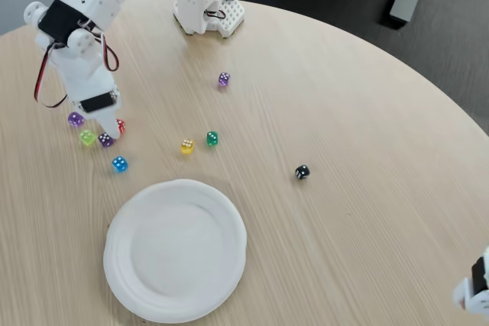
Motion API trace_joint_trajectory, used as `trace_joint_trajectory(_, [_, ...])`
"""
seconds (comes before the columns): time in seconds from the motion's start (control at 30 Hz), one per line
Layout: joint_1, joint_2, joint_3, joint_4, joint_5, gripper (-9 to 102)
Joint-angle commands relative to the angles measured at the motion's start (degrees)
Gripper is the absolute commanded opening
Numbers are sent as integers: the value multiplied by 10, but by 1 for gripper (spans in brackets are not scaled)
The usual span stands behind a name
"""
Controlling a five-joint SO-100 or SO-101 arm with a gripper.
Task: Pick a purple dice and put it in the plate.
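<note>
A round table [344, 112] of pale wood grain fills the fixed view, with dark floor beyond its far edge. The white arm reaches down at the left, and its gripper [109, 130] has its tip at the table among a cluster of dice. How the jaws stand cannot be told: one white finger [110, 121] shows, and the other is hidden behind the gripper body.

A purple dice [105, 140] lies right at the fingertip, touching or nearly touching it on its near side. A red dice [121, 125] sits just beside the finger on the right, partly hidden by it. A lime-green dice [88, 137] lies just left of the tip, and another purple dice [75, 119] lies a little further left and back, below the gripper body. A blue dice [119, 163] rests near the tip toward the viewer.

Further right of the jaws lie a yellow dice [187, 146] and a green dice [212, 138], near each other. A third purple dice [224, 79] sits well apart, right and back, and a black dice [302, 172] lies far right.

The plate [122, 265], white with nothing on it, lies nearer the viewer than the jaws, slightly right.
</note>
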State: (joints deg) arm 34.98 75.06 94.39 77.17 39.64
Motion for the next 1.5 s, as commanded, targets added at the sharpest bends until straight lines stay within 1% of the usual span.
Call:
trace_joint_trajectory(0.0, [-4,4,-3,4,33,19])
trace_joint_trajectory(0.2, [-4,4,1,7,83,16])
trace_joint_trajectory(0.3, [-4,4,1,38,89,16])
trace_joint_trajectory(0.43, [-4,4,0,69,69,18])
trace_joint_trajectory(0.9, [4,4,-9,60,53,20])
trace_joint_trajectory(1.0, [4,4,-9,40,49,20])
trace_joint_trajectory(1.23, [5,4,-2,-56,37,21])
trace_joint_trajectory(1.47, [5,4,-7,-70,15,23])
